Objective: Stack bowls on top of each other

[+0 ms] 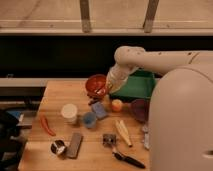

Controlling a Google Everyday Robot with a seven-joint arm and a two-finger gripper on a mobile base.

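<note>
At frame centre the end effector (106, 90) pinches the right rim of the tilted red-orange bowl (95, 84), above the wooden surface (60, 92). The maroon bowl (138, 109) sits lower right, just past an orange fruit (116, 105). Such a rim-only hold may slip in transit, or the carried bowl may clip the fruit.
</note>
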